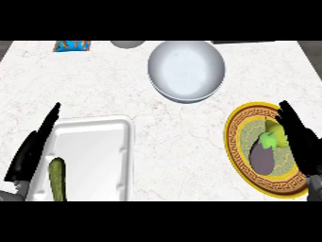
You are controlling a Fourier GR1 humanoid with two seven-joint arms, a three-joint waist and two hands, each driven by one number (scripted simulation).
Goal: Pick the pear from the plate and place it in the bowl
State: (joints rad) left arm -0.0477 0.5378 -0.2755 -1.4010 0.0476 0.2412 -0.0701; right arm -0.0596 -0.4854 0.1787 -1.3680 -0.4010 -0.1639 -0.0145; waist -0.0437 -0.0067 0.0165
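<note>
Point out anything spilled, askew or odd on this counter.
Nothing is spilled or tipped. The one oddity: an eggplant shares the plate with the pear, touching it. The bowl sits upright.

Yellow-green pear (277,133) on gold-rimmed patterned plate (241,118); white bowl (187,70), white tray (93,127), marbled counter (177,137).

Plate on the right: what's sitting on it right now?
On the gold-rimmed plate lie a yellow-green pear and a purple eggplant. The right hand covers the plate's right edge.
</note>
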